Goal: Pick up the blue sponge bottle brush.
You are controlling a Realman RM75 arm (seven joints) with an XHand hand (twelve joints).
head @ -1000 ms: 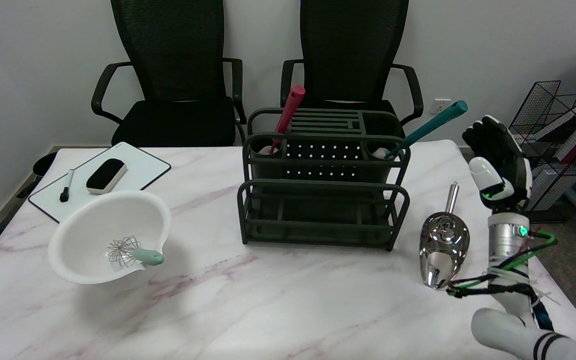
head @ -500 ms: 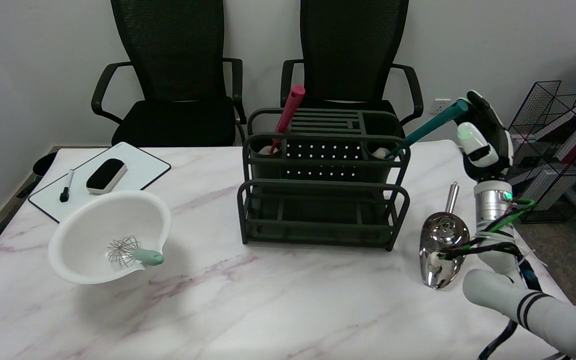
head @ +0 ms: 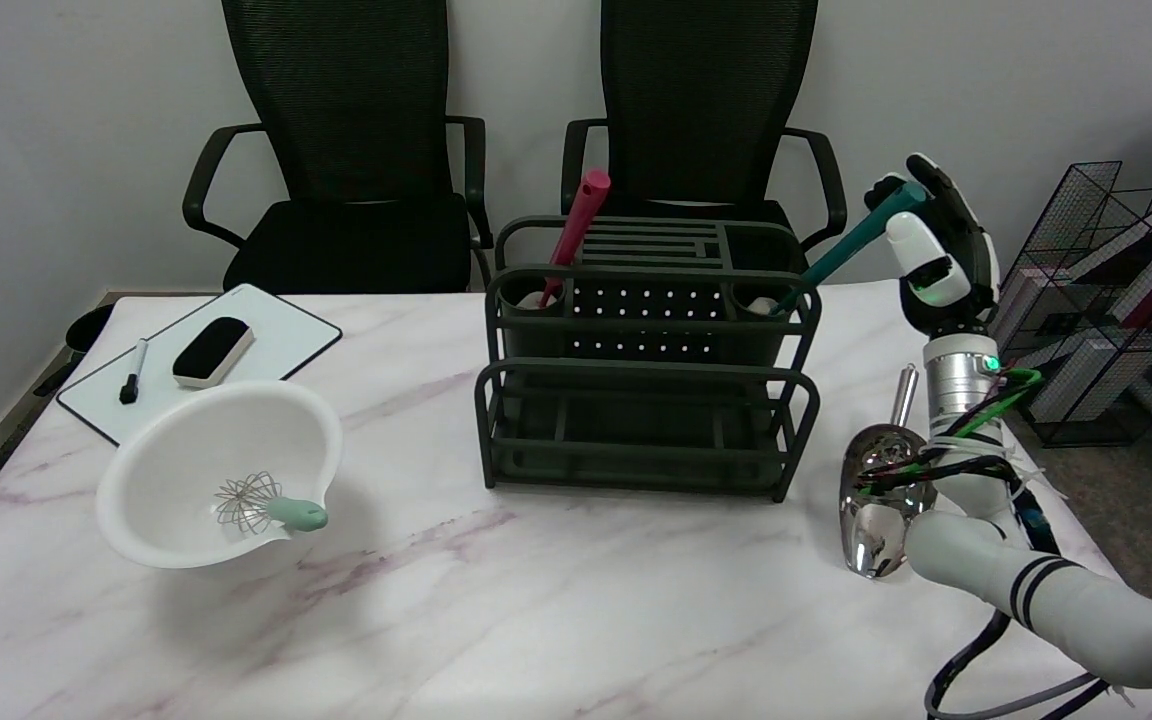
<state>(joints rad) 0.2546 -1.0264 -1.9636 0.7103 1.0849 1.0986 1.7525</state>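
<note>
One head view—high above the near table [head: 556,620] edge (looking down, across).

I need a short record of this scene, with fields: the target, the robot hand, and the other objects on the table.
target: blue sponge bottle brush, leaning in the right cup of the dark rack, handle up to the right
robot hand: right robot hand at the handle's top end, fingers around it; firm grip cannot be told
rack, left cup: pink brush
table left: white bowl holding a whisk; whiteboard with eraser and marker
table right: metal scoop
</note>
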